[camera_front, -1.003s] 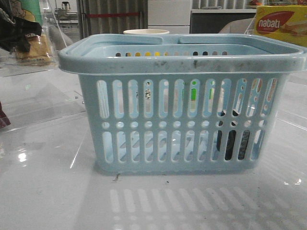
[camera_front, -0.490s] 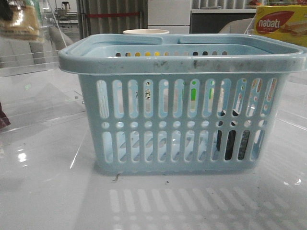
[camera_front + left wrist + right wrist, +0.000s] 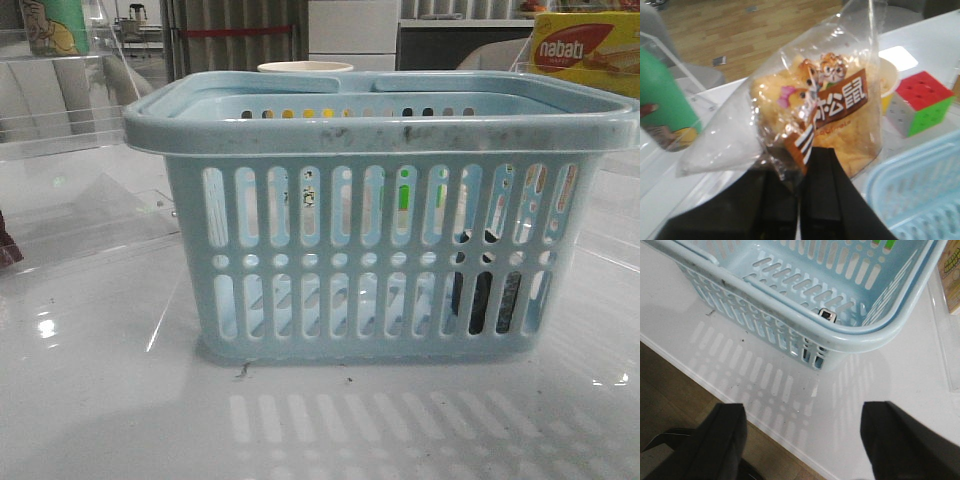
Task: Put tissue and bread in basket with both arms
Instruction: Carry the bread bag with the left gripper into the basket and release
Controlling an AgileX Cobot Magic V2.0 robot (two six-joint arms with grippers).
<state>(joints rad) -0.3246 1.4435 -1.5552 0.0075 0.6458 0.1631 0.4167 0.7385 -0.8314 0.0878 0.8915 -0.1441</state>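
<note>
Bread [image 3: 815, 107] is hanging in my left gripper [image 3: 799, 210], whose two fingers are pressed together on the lower edge of the clear wrapper, right by the brown-and-white label. The slice stands up and away from the fingertips, its long axis running slantwise across the fingers, from lower left to upper right in the left wrist view. From the left wrist camera, the basket [image 3: 920, 195] lies off to one side of the fingers and lower than the pack, its pale blue rim and slotted wall just entering view; gripper and bread are lifted clear of it, not over the opening yet. That sideways offset is what I judge the next move depends on: carry the pack across until it sits above the open top, then let go.

My right gripper [image 3: 802, 440] is spread wide with nothing between its fingers, hovering outside the basket's near corner and above the table [image 3: 890, 375].

Tissue [image 3: 485, 290] already looks to be inside: through the slots in the front view I see a dark upright pack standing at the basket's right end.
</note>
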